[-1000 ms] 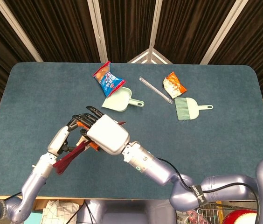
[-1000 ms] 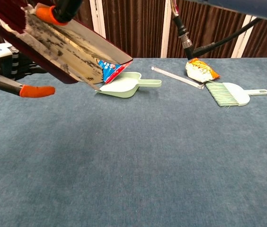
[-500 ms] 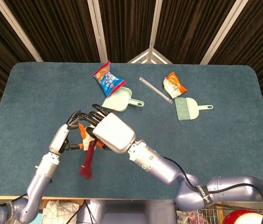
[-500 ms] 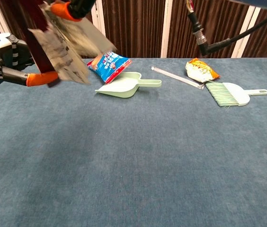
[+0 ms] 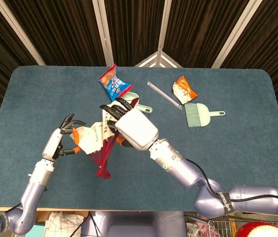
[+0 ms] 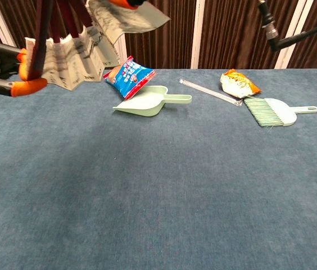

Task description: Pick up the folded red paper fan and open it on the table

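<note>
I had the fan (image 5: 98, 143) up off the surface (image 5: 237, 148) and partly spread, held between both hands at about 8 o'clock from the middle of the surface. My left robot hand (image 5: 62, 140) pinched one outer edge of the paper between its orange fingertips (image 6: 28, 85); my right robot hand (image 5: 129, 123) gripped the other side, its fingers folded over the leaf. The red ribs hung down to the pivot, which pointed toward me. The printed paper showed in a few pleats — by my reckoning about half open, so I was in the middle of the opening step.

Beyond the fan, toward 12 o'clock, lay a blue snack bag (image 5: 113, 83) and a green dustpan (image 6: 147, 102), with a clear tube (image 5: 164, 95), an orange snack bag (image 5: 184, 89) and a green brush (image 5: 198, 114) off toward 1 o'clock.

The next move, I judged, called for drawing the two hands further apart to stretch the pleats, then lowering the fan flat — gently, since the paper could tear.
</note>
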